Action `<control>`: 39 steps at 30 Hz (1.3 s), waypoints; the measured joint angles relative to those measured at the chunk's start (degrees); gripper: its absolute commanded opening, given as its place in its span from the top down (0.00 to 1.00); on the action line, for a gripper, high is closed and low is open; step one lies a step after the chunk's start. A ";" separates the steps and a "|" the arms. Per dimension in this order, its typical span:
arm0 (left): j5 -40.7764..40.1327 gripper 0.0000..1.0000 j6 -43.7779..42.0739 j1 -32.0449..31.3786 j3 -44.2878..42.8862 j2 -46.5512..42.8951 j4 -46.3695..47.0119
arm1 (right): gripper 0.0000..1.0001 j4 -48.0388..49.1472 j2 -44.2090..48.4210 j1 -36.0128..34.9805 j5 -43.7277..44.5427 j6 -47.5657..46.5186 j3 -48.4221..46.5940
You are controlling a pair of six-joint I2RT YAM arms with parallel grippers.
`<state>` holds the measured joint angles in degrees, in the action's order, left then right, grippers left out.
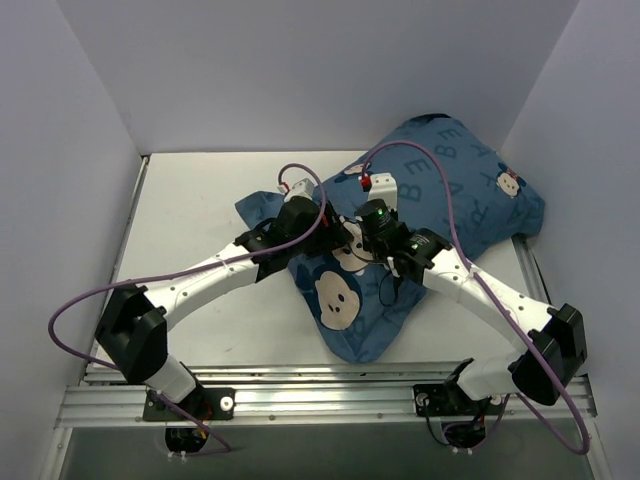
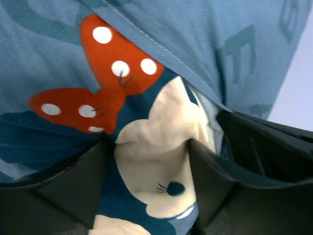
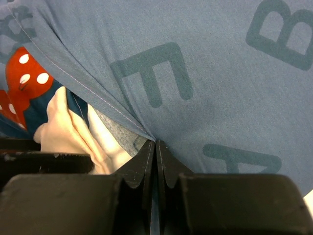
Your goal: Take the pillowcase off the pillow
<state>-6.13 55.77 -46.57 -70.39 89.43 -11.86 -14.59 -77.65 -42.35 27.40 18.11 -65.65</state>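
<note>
While crossed by a purple cable (image 1: pixel 455 222), the pillowcase (image 1: pixel 490 200), lettered B, E, A, is heaped on the surface (image 1: pixel 200 220). Its hem is clamped by the right claw (image 3: pixel 155 143); the left claw (image 2: pixel 149 166) is spread astride it.

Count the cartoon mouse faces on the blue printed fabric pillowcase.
4 faces: one at the near corner, one just behind it, partly covered, one at the far right edge, one partly hidden behind the right gripper. Folds may hide more.

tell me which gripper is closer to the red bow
left. left gripper is open around fabric right beside the bow; right gripper is shut on a pillowcase fold further off
</note>
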 measured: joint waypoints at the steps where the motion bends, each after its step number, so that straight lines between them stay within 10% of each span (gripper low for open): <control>1: -0.04 0.42 0.00 0.00 -0.02 0.42 0.00 | 1.00 0.09 0.00 0.00 -0.04 0.00 0.02; 7: -0.37 0.97 -0.31 -0.13 0.44 0.55 -0.52 | 1.00 0.61 -0.02 0.59 -0.07 -0.02 0.46; 26: -5.88 0.98 2.54 -0.70 25.68 -23.87 -3.56 | 1.00 1.64 -0.13 4.11 -8.26 -0.50 0.57; 39: -4.55 0.98 2.03 -1.11 23.30 -14.75 0.96 | 0.42 2.51 -1.25 -5.27 -6.97 -1.25 0.68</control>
<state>-10.68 57.80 -47.68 -47.09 74.67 -10.90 -12.08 -78.89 -47.62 20.43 16.86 -64.97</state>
